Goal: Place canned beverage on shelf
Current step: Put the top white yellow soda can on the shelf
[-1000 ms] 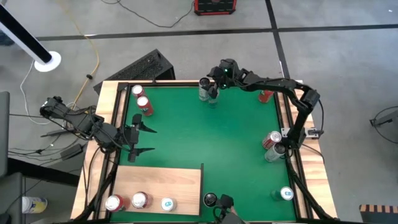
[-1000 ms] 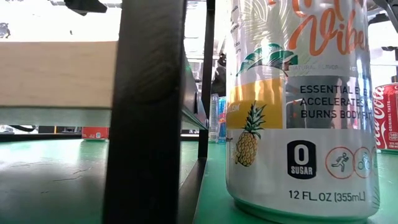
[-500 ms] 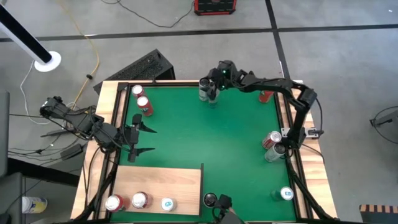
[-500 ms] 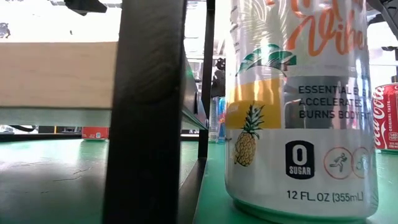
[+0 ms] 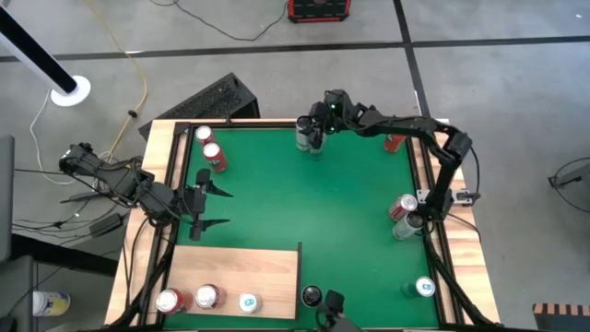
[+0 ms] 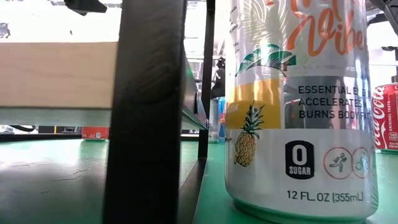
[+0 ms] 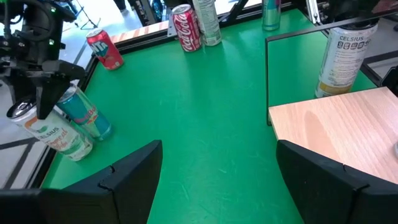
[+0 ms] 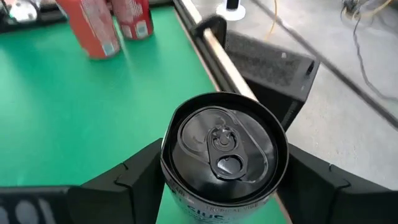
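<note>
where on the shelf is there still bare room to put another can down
The shelf is bare over its whole far part, up to the edge facing the left hand, and its right end by the black post. Only its near edge is crowded: three cans stand in a row there.

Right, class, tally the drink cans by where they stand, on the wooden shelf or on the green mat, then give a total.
Cans on the shelf: 3
Cans on the green mat: 9
Total: 12 cans
</note>
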Controlling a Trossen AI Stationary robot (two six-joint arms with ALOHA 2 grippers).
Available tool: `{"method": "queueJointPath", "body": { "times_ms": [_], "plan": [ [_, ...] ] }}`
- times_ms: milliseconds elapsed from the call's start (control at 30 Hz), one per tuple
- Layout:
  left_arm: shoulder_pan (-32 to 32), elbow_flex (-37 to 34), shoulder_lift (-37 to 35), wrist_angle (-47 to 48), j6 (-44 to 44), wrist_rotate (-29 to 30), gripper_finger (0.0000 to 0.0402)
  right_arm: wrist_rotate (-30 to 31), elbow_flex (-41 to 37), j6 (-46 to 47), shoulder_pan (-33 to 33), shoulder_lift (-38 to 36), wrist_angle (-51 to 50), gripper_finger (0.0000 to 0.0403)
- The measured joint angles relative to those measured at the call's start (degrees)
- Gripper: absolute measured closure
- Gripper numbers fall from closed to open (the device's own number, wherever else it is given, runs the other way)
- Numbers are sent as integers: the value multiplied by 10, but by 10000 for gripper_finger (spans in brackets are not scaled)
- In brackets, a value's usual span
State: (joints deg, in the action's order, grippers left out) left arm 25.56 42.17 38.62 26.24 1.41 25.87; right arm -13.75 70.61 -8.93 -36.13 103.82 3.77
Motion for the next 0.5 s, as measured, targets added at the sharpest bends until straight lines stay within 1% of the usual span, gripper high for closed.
{"method": "queueJointPath", "body": {
  "times_ms": [100,267,367,500],
  "plan": [
    [0,0,0,0,0,0,102,-7,12,1,3,-28,-15,123],
    [0,0,0,0,3,0,102,-61,32,1,29,-90,-20,123],
    [0,0,0,-3,7,0,102,-92,32,-2,68,-125,-27,123],
    [0,0,0,-3,8,0,102,-107,33,-4,134,-171,-33,123]
  ]
}}
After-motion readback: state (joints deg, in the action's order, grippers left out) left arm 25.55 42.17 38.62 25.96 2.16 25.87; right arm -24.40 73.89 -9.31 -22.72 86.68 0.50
